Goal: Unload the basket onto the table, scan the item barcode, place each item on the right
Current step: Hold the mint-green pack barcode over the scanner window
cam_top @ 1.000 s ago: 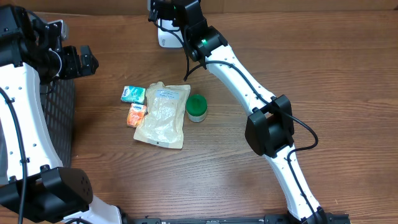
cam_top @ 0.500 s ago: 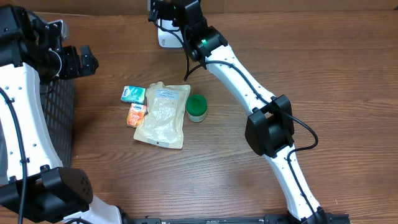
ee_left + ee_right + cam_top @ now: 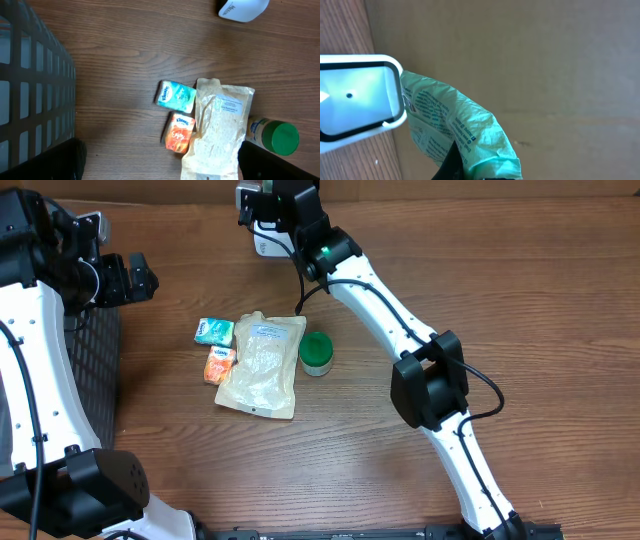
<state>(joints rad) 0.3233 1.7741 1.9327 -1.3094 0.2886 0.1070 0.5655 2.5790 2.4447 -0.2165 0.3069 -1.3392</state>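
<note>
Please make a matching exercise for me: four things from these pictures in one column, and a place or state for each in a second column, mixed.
1 jar
2 pouch
3 thin bag
4 basket

A pinched in the right gripper
B black grid walls
C lying flat beside the tissue packs
D upright, green lid

Pairs: 1-D, 2-C, 3-A, 4-B

tissue packs (image 3: 214, 331): 2 | pouch (image 3: 262, 365): 1 | green-lidded jar (image 3: 317, 352): 1 | scanner (image 3: 262, 245): 1 | basket (image 3: 100, 380): 1 | green bag (image 3: 455, 130): 1
</note>
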